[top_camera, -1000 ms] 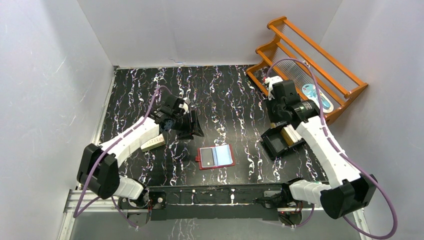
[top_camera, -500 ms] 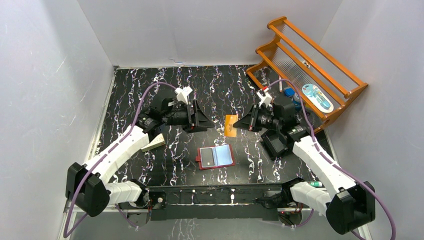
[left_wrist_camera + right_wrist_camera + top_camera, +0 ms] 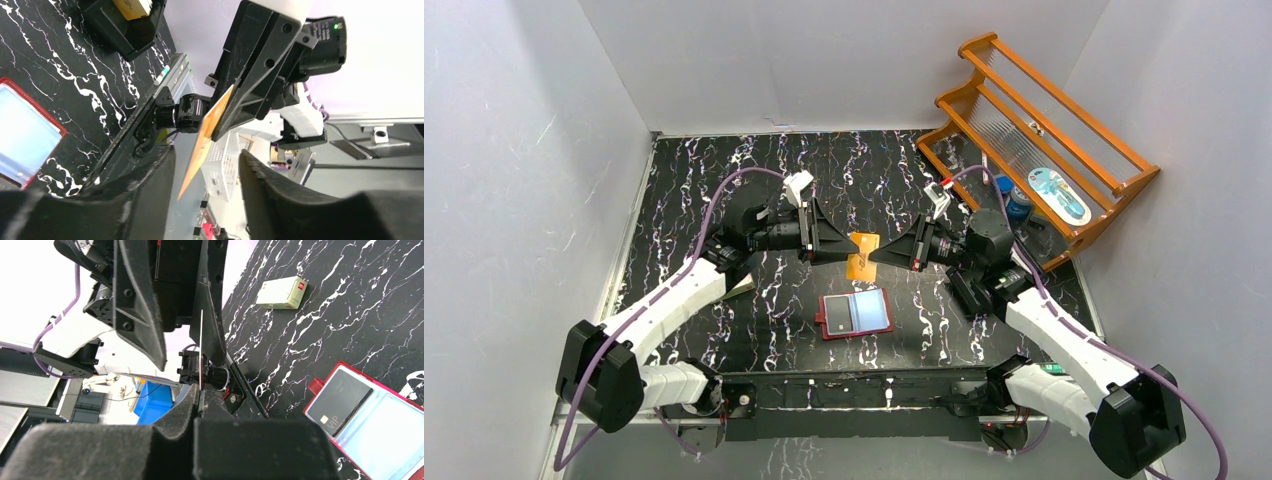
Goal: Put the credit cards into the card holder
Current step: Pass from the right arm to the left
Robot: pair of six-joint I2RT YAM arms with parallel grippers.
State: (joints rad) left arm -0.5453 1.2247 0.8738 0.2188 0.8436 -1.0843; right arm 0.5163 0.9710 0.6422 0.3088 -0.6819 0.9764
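Note:
An orange credit card (image 3: 858,268) hangs in the air above the table's middle, pinched at one edge by my right gripper (image 3: 876,253), which is shut on it. In the right wrist view the card (image 3: 201,340) shows edge-on as a thin line rising from my shut right gripper (image 3: 200,390). My left gripper (image 3: 840,245) faces it, open; the card's free end (image 3: 200,150) sits between its spread fingers (image 3: 145,195) with a gap on both sides. The dark red card holder (image 3: 855,313) lies open below them, a dark card (image 3: 339,402) in its left pocket.
A black open box (image 3: 125,20) with a yellow item sits under my right arm. A pale small box (image 3: 739,287) lies beside my left arm. A wooden rack (image 3: 1044,130) with small items stands at the back right.
My right gripper has left the black box and carried the orange card leftward. My left gripper swung to face it, and the card's end now lies between its open fingers.

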